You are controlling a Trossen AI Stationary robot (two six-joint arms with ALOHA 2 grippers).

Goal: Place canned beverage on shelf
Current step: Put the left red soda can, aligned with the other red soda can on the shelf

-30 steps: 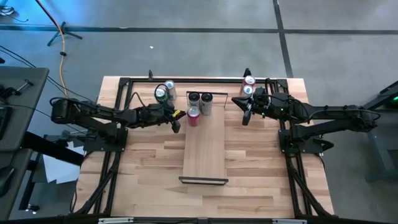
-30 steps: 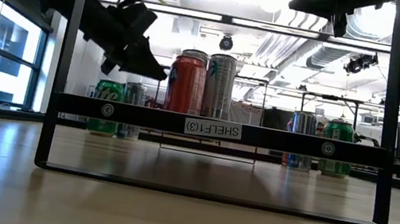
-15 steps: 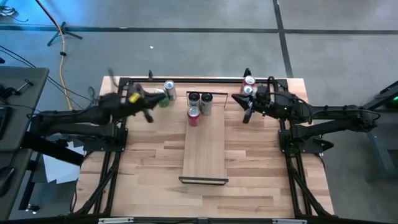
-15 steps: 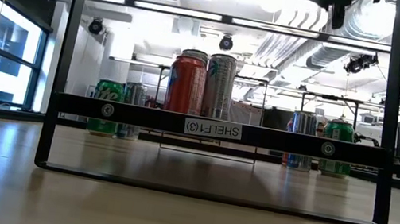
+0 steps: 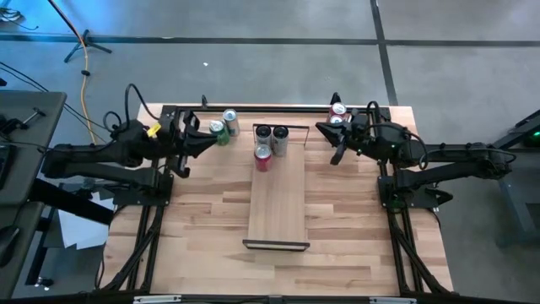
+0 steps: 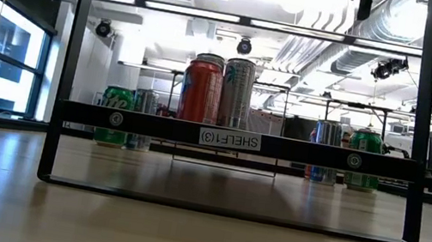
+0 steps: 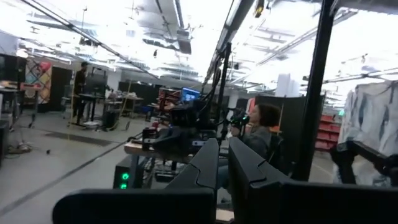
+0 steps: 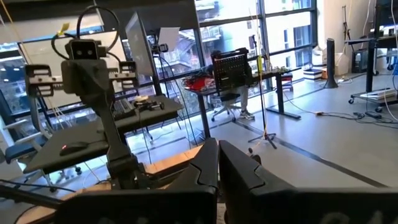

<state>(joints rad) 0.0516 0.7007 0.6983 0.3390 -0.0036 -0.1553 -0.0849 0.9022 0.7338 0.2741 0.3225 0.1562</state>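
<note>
Bright open workspace with ceiling lights and ducts lies beyond the wooden desk (image 5: 202,219). On the desk stands the shelf (image 5: 276,203), a long pale board with dark end frames. Three cans sit at its far end: a red can (image 5: 262,158) and two silver cans (image 5: 272,135) just behind it. Near the desk's far left corner stand a green can (image 5: 218,130) and a grey can (image 5: 230,120); near the far right corner, two more cans (image 5: 337,116). The left end effector (image 5: 184,148) hangs clenched and empty, just left of the green can, well apart from the shelf. The right end effector (image 5: 337,150) is also clenched and empty, just beside the right cans.
</note>
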